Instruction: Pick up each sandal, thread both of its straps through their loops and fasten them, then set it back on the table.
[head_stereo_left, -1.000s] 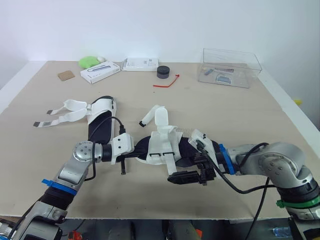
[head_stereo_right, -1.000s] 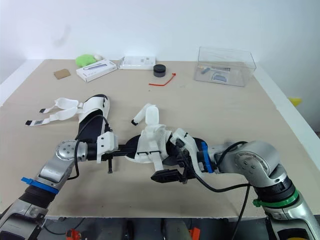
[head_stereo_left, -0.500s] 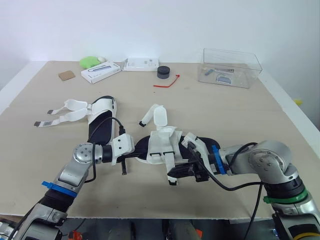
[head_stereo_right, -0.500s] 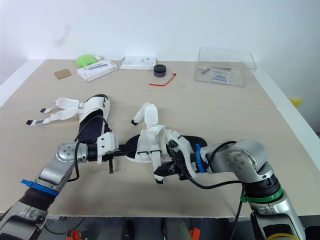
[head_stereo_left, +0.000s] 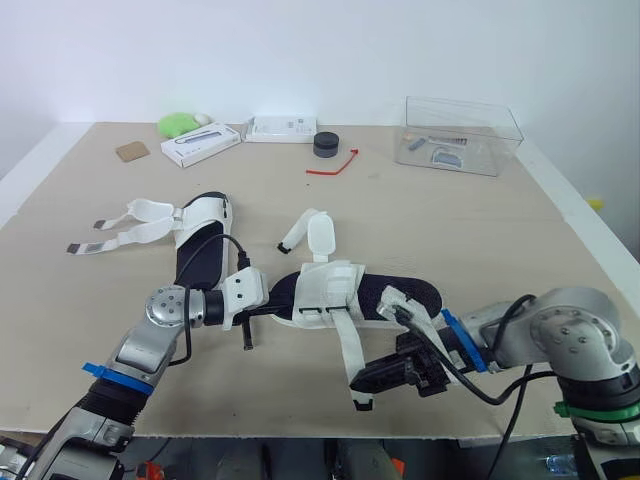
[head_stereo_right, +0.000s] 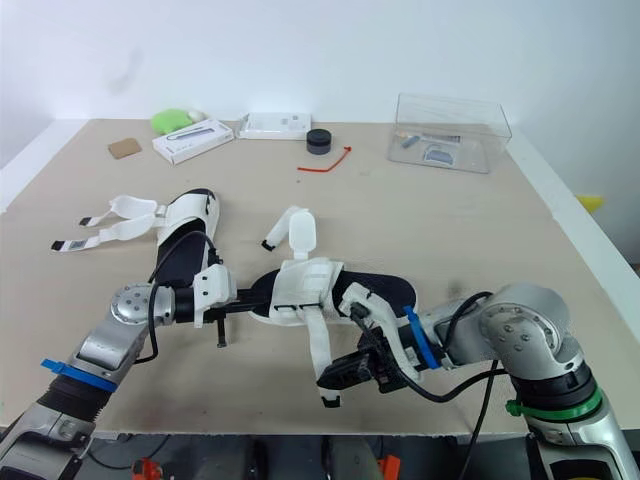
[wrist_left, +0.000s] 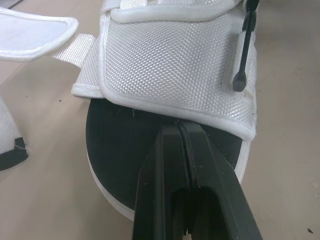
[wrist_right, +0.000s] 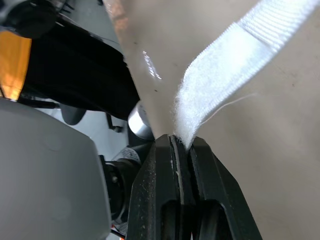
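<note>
Right now the right claw (head_stereo_left: 362, 383) is pinched tight on the end of the white strap (head_stereo_left: 345, 340) of the near sandal (head_stereo_left: 405, 293), which lies mid-surface (head_stereo_left: 480, 220), strap stretched toward the front edge. On the left claw (wrist_left: 179, 131) the fingers are closed together, tips against that sandal's black insole.

The near sandal (head_stereo_left: 395, 294) lies flat, one strap (head_stereo_left: 348, 350) stretched out; the far sandal (head_stereo_left: 200, 245) lies unfastened.

Right gripper (head_stereo_left: 360, 382): drawn back from the sandal (head_stereo_left: 405, 294).
Strap (head_stereo_left: 346, 345): now stretched straight from sandal to gripper.
</note>
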